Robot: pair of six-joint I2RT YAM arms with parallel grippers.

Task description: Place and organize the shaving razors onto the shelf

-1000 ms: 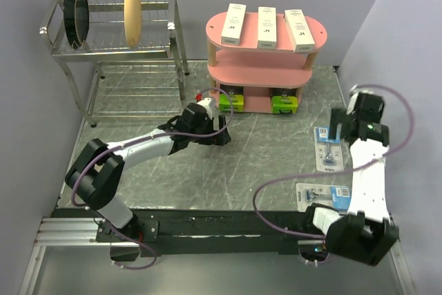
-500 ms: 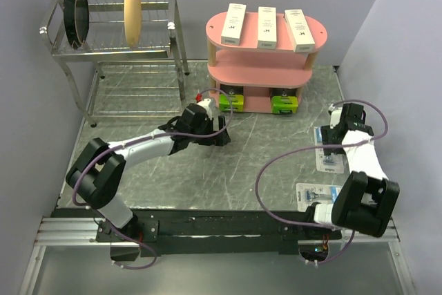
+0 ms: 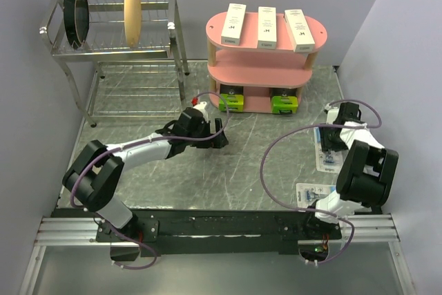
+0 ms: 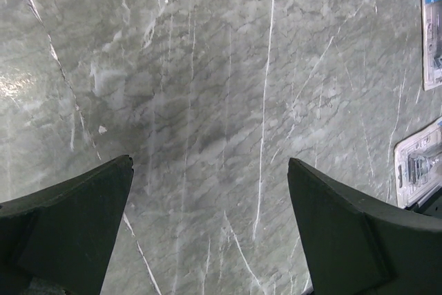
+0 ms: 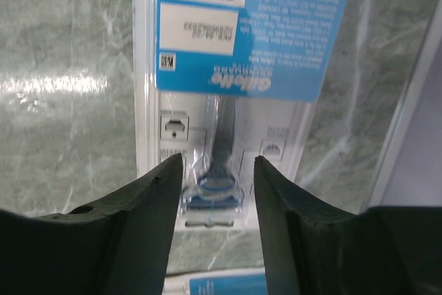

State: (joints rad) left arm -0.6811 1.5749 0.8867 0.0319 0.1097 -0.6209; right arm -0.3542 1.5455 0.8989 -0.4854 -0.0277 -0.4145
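Observation:
Three slim white boxes lie on the top board of the pink shelf. Two black-and-lime boxes sit on its bottom tier. Two blue-card blister packs lie on the table at the right, one farther and one nearer. My right gripper is down on the farther blister pack, its fingers closed in against the sides of the clear razor bubble. My left gripper hangs open over bare table in front of the shelf, holding nothing.
A metal dish rack at the back left holds a tan bowl and dark plates. Walls close in on both sides. The right arm's cable loops over the table. Both blister packs show at the left wrist view's right edge.
The right arm folded back and its gripper came down over the farther blister pack, jaws narrowing from wide open onto the bubble. The left gripper drifted slightly left, still open.

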